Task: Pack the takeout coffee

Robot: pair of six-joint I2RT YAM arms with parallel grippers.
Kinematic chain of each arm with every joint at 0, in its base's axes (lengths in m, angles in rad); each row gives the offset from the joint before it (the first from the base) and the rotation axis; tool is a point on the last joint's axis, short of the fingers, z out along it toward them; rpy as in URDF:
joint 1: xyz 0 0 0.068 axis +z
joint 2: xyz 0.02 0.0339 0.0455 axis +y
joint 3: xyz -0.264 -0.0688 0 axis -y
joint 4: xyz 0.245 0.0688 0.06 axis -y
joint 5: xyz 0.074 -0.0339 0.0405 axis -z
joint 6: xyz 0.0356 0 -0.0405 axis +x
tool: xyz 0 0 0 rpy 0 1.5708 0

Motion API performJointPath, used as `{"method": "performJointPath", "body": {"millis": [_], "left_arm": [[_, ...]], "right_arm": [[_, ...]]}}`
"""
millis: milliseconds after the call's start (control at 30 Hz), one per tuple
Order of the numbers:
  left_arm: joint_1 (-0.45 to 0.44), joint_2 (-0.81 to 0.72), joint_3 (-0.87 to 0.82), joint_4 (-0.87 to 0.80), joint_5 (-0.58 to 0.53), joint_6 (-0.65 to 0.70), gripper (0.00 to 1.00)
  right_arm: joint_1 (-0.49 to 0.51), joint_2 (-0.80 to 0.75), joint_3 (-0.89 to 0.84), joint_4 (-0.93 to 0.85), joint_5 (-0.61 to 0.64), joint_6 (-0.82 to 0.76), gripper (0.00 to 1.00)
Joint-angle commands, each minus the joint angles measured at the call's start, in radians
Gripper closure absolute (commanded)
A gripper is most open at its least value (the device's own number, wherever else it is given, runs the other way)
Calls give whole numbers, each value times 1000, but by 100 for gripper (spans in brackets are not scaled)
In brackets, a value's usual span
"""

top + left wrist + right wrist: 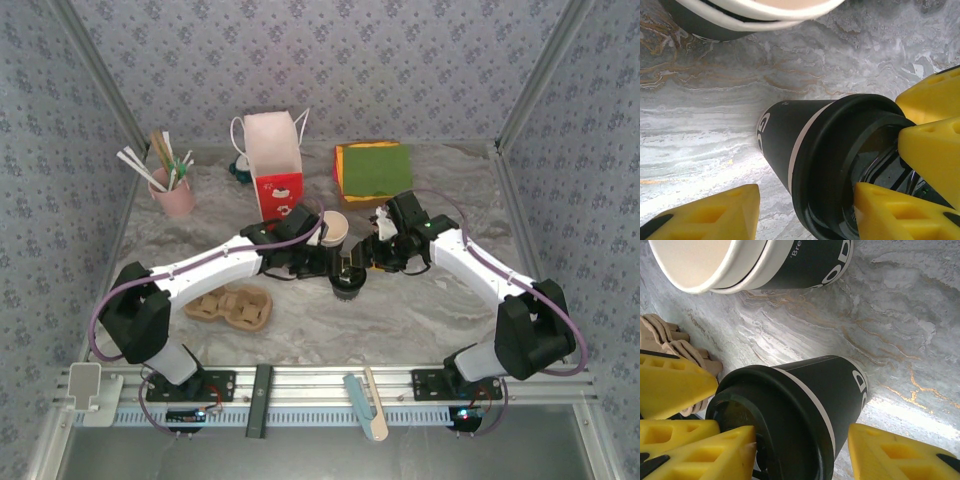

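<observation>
Right end effector (802, 437) over lid edge of lidded cup (790, 135). Left end effector (805, 200) over edge of its lid, released, gap on one side. Suggest centring the left jaws below the lid, closing gently and keeping the cup upright.

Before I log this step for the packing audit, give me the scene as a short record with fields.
lidded cup: upright on the table, between both grippers
open cup: upright, just behind it, no lid
left gripper: over the lid edge of the lidded cup, one finger clear of its wall
right gripper: over the lid edge of the same cup; grip unclear
cup carrier: empty, left of the cups
paper bag: standing at the back
</observation>
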Motion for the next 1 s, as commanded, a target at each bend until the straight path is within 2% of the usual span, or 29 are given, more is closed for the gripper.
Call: {"method": "performJointPath", "body": {"millis": [0,67,400,533,633,967], "left_arm": [[8,19,-31,-20,2,1,49],[11,23,-42,-20,3,2,52],[12,29,-70,-16,-2,4,53],[13,29,-59,-22,-8,6,53],[13,32,-57,-23,-8,5,53],[13,46,-43,-29,-8,9,54]], "right_arm": [[7,9,-24,-27,22,-17,49],[6,9,-27,-22,22,-15,49],[8,10,-16,-33,22,-19,49],[16,-11,31,-73,37,-31,42],[17,-33,55,-93,41,-37,41],[20,-31,4,-101,42,-53,50]]}}
